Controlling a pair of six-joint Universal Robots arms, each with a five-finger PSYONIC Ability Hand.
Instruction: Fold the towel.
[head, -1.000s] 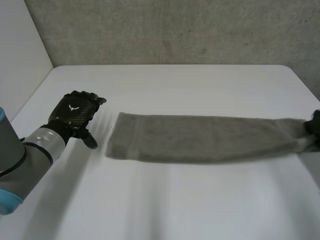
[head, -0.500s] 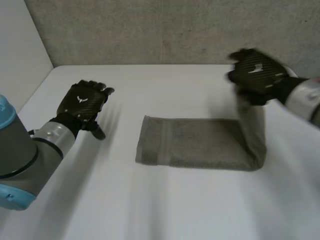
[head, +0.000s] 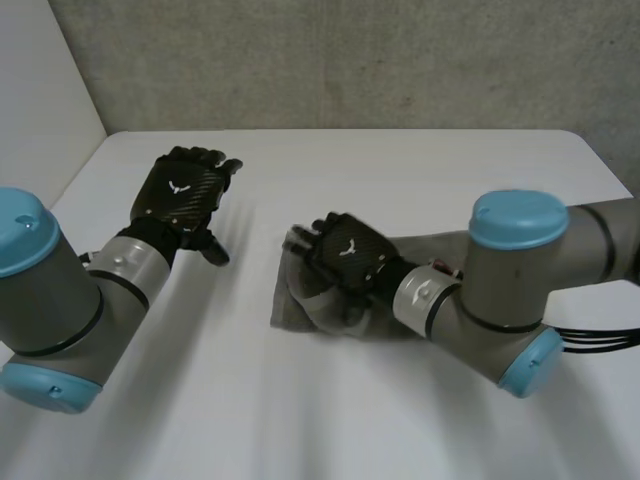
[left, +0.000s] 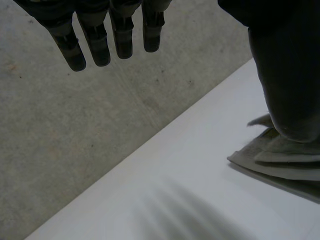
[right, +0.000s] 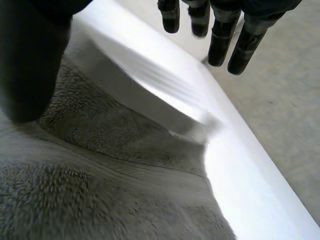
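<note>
Left robot hand (head: 183, 193): fingers (left: 97, 42) straight and spread, holding nothing; it hangs over the left part of the surface, toward the far edge, apart from the towel.
Right robot hand (head: 347, 256): spread, pinching nothing; fingers (right: 225, 42) straight, reaching past the towel's edge over bare surface; thumb (right: 27, 65) low at the pile, contact unclear. It sits over the towel's left end.
Towel (head: 293, 305): grey terry, folded in layers, rumpled at its left end, near the middle of the surface.
Right arm (head: 510, 270): stretched over the towel's right part, covering it.
Surface (head: 400, 160): white.
</note>
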